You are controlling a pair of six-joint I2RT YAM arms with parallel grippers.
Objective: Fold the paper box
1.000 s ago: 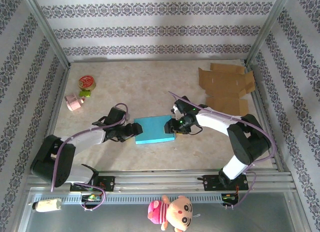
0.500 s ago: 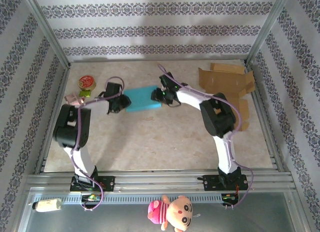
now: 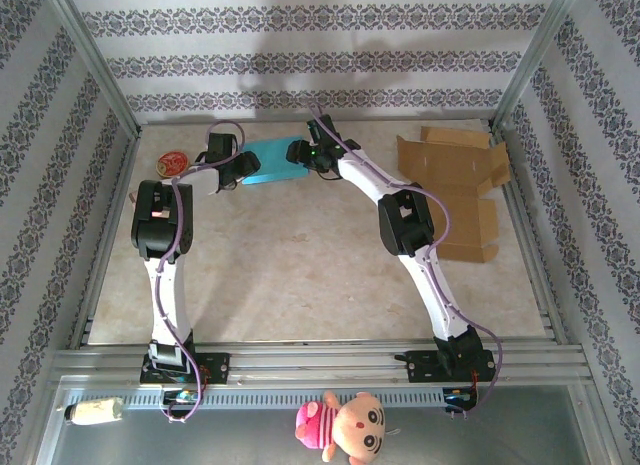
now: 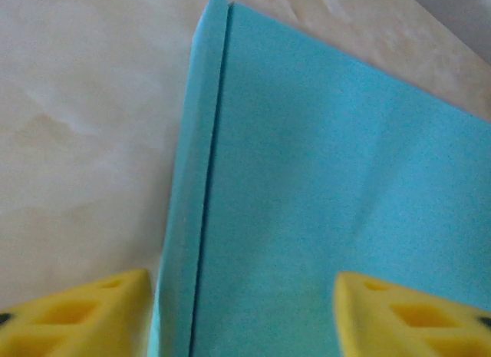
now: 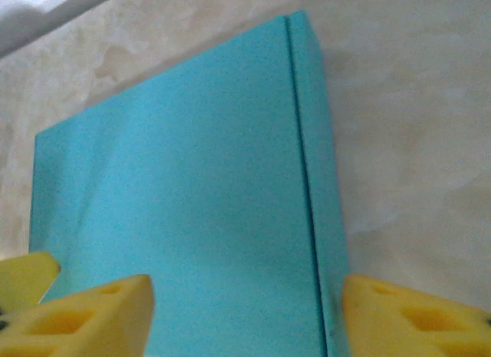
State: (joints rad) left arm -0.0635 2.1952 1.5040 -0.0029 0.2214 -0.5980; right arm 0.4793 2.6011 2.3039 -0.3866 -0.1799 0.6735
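Observation:
The paper box [image 3: 272, 147] is a flat, closed light-blue box lying near the back wall of the table. Both arms are stretched far back to it. My left gripper [image 3: 250, 166] is at its left end and my right gripper [image 3: 300, 153] at its right end. In the left wrist view the box [image 4: 322, 180] runs between the yellow fingertips [image 4: 84, 311], which stand wide apart; the left gripper [image 4: 242, 318] is open over the box's short edge. In the right wrist view the box [image 5: 184, 180] likewise lies between the spread fingertips [image 5: 414, 315]; the right gripper [image 5: 245, 318] is open.
A flat brown cardboard blank [image 3: 455, 180] lies at the back right. A red round tin [image 3: 172, 163] sits at the back left, just left of the left arm. The patterned back wall stands close behind the box. A pink plush toy [image 3: 345, 425] lies below the arm bases.
Both arms have reached from the near middle of the table to the back, and the blue box has travelled with them to the back wall. The right gripper's jaws now stand wider.

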